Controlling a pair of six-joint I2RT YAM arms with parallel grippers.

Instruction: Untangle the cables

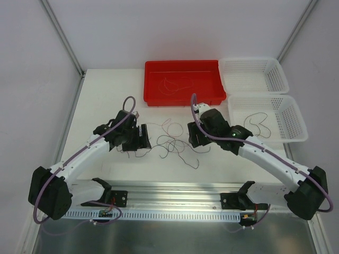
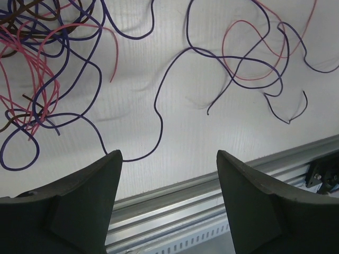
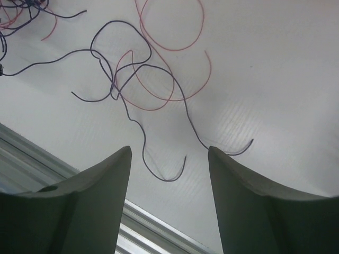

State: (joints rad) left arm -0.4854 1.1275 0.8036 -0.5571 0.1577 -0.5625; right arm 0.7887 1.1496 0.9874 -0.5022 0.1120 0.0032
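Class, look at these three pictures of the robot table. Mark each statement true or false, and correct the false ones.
1. The left claw stands open with nothing between its fingers. True.
2. The right claw is clamped on a red wire. False: it is open and holds nothing.
3. A thin strand lies inside the red tray. True.
4. Both white baskets are without wires. False: the nearer white basket holds a dark strand.
5. The cables lie loose on the table between the two claws. True.
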